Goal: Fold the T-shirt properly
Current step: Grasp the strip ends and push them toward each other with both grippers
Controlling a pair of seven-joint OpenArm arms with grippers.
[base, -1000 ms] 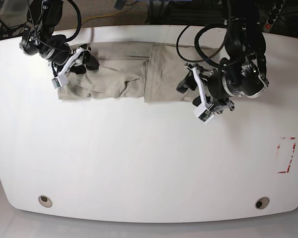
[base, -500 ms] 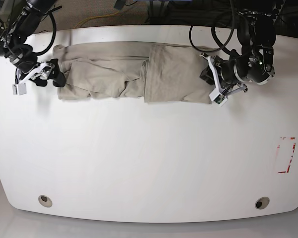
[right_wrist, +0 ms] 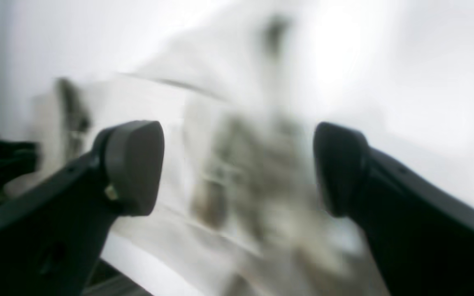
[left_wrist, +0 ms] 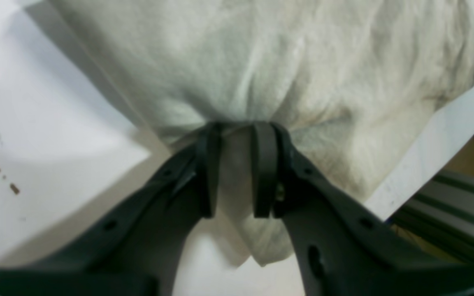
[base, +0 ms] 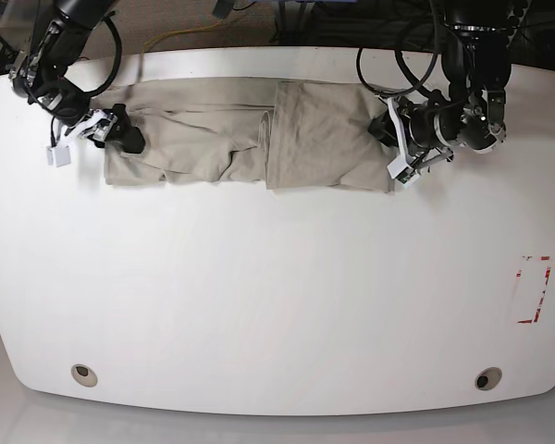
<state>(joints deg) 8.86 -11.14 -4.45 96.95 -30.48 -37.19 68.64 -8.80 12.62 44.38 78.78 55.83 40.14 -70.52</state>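
Two grippers, one beige T-shirt, both ends covered

So we've got the white counter (base: 287, 305) filling most of the base view, with the T-shirt (base: 328, 139) lying in a wide, wrinkly strip along its far side. Our left gripper (left_wrist: 237, 172) is at the shirt's end on the right of the base view, fingers close together and pinching a fold of the fabric. Our right gripper (right_wrist: 239, 168) is over at the opposite end, jaws spread wide, with the shirt's edge showing between them. The wrist view there is pretty blurry, so we can't tell whether it's touching the cloth.
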